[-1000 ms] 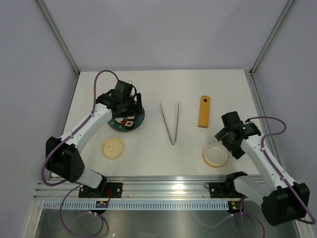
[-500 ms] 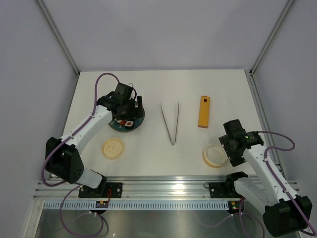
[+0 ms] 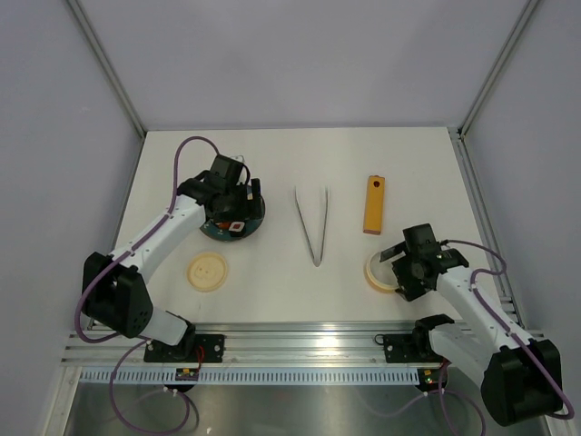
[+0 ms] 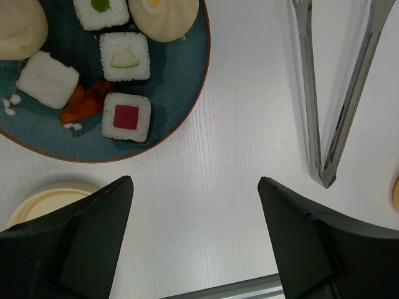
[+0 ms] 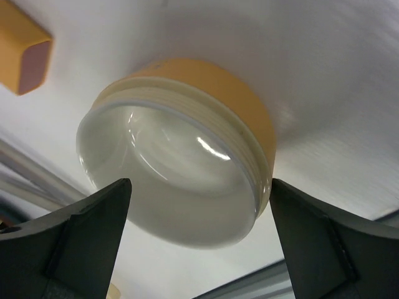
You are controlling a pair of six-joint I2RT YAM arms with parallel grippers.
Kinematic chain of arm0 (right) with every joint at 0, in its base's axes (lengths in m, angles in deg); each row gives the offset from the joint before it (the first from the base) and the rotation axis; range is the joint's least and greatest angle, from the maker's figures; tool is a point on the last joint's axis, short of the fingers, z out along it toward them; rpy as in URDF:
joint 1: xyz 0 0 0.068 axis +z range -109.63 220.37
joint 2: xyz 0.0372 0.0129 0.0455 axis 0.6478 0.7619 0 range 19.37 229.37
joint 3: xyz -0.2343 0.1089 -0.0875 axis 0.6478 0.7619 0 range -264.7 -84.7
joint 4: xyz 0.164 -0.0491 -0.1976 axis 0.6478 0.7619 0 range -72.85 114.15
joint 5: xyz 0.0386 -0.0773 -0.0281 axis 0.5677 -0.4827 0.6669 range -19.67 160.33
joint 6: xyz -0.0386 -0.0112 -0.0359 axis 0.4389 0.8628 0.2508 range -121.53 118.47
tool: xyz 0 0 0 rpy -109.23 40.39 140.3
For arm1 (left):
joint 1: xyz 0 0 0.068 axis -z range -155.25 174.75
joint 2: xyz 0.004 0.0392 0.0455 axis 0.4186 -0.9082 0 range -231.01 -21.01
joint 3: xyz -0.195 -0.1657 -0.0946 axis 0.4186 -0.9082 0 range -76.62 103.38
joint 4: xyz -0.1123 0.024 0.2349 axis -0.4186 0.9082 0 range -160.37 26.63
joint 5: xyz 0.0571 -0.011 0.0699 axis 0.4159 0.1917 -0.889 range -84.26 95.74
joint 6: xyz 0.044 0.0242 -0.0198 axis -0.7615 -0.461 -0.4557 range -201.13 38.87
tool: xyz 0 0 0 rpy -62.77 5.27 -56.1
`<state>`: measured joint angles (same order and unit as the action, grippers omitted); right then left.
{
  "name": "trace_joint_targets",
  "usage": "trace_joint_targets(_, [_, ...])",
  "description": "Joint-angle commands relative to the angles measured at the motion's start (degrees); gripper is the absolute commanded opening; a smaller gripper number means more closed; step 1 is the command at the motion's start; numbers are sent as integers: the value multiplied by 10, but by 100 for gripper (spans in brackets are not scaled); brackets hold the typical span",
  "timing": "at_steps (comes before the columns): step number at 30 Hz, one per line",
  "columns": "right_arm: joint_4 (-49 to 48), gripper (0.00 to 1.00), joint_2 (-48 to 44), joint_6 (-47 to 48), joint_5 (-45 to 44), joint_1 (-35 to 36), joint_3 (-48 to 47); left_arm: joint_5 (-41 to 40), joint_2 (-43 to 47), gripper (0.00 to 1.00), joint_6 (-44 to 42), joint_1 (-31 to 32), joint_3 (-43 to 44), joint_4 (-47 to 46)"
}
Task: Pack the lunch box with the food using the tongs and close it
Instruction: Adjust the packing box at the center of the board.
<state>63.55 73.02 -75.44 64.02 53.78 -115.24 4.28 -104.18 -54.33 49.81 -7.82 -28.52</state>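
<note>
Overhead, two robot arms reach across a white table (image 3: 272, 291). The left claw (image 4: 194, 184) hangs with its two dark fingers spread wide and nothing between them but bare tabletop. Ahead of it and to the left in its wrist view sits a dark blue plate (image 4: 177, 75). The plate carries two pale buns (image 4: 163, 14), both cut off by the frame edge, along with three sushi rolls (image 4: 126, 116), a white block and some orange scraps. The tongs (image 4: 319, 106) lie ahead of this claw to the right, flat on the table, with their joined end nearest the fingers. A round cream lid (image 4: 45, 197) peeks out just beside the left finger, partly hidden behind it.

The right claw (image 3: 400, 270) is low over the table, its jaws also wide apart. The cream-yellow tub (image 5: 181, 168) sits empty directly in front of its fingertips and fills the gap between them (whether either finger touches the tub's wall cannot be told). Beyond the tub, further from this claw, lies a long orange block (image 3: 373, 205).
</note>
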Motion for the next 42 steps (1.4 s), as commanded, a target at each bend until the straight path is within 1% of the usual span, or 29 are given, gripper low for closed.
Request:
trace_joint_targets(1, [-127,100,13,47,42,1,-11,11,21,86,-9,-2,-2,-22])
trace_joint_targets(3, [-148,99,32,66,57,1,-28,11,21,86,-8,-3,-3,-22])
trace_joint_targets(6, [-182,99,100,93,91,3,-52,11,22,86,-7,-3,-4,-25])
trace_joint_targets(7, [-190,99,116,102,100,8,-59,25,22,86,-7,-3,-4,-24])
trace_joint_targets(10, [-185,100,152,142,108,24,-106,27,22,86,-7,-3,-5,-22])
trace_joint_targets(11, [-155,99,152,159,97,25,-132,28,23,86,-7,-3,-5,-20])
trace_joint_targets(13, [-122,100,122,171,38,24,-150,27,25,86,-9,-3,-7,-19])
trace_joint_targets(14, [-91,99,109,177,-12,22,-160,27,27,86,-10,-3,-7,-19])
trace_joint_targets(15, [-82,100,81,183,-26,17,-163,27,28,87,-11,-3,-9,-19])
trace_joint_targets(16, [-74,99,69,186,-33,7,-163,27,28,87,-11,-2,-9,-19])
trace_joint_targets(17, [-62,99,60,197,-34,-28,-159,27,28,87,-11,-3,-10,-20])
trace_joint_targets(20, [-42,99,51,213,-30,-94,-145,27,23,87,-8,-3,-6,-20])
trace_joint_targets(21, [-43,99,60,219,-32,-127,-140,28,21,87,-7,-3,-6,-19])
trace_joint_targets(22, [-45,99,67,221,-37,-130,-137,30,20,87,-7,-3,-5,-20])
trace_joint_targets(23, [-45,99,78,221,-46,-148,-136,30,20,88,-6,-3,-2,-19])
trace_joint_targets(25, [-43,100,121,219,-54,-160,-142,30,16,88,-6,-3,1,-17])
trace_joint_targets(27, [-43,100,165,220,-62,-160,-150,27,17,88,-7,-3,6,-12])
trace_joint_targets(31, [-73,99,225,224,-52,-160,-151,16,18,89,-11,-4,13,-1])
trace_joint_targets(33, [-88,99,246,225,-34,-160,-145,17,18,90,-11,-3,18,5])
trace_joint_targets(35, [-116,100,254,223,0,-153,-135,-1,16,91,-11,-3,24,11])
trace_joint_targets(36, [-125,99,257,222,8,-144,-134,-1,15,91,-11,-4,27,11])
trace_joint_targets(37, [-136,99,259,219,9,-112,-136,-1,14,91,-8,-3,30,13])
trace_joint_targets(39, [-140,99,267,213,9,-82,-146,0,11,91,-5,-1,34,13])
trace_joint_targets(42, [-144,100,281,205,28,-56,-164,-9,3,93,8,10,43,18])
